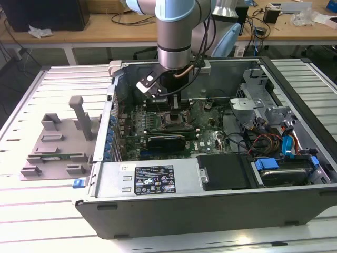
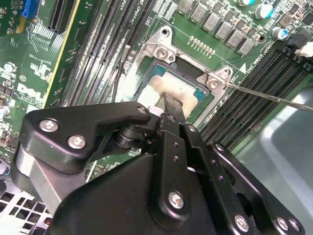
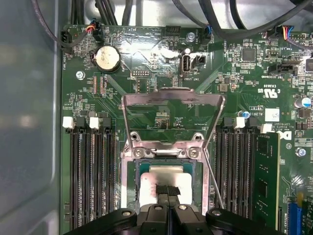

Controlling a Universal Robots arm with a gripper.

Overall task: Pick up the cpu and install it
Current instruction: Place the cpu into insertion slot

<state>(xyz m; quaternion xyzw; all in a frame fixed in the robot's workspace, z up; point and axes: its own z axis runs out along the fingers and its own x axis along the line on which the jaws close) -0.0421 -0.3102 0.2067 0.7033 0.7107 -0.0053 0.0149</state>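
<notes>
The cpu (image 3: 149, 180), a small square chip with a silvery top, lies flat in the open socket on the green motherboard (image 3: 161, 58). It shows in both wrist views, and in the second wrist view the cpu (image 2: 161, 84) sits inside the socket's metal frame. My gripper (image 3: 167, 190) is shut, with its black tips pressed together on or just above the middle of the chip's top. The second wrist view shows the gripper (image 2: 174, 104) reaching down to the same spot. In the exterior view the gripper (image 1: 172, 103) hangs inside the computer case (image 1: 210, 211), partly hiding the socket.
The socket's metal load plate (image 3: 172, 98) stands raised and its thin lever (image 3: 215, 181) runs alongside. Memory slots (image 3: 90, 176) flank the socket. A long black card (image 1: 166, 141) lies near it. A grey plastic tray (image 1: 58, 142) rests outside the case at the exterior view's left.
</notes>
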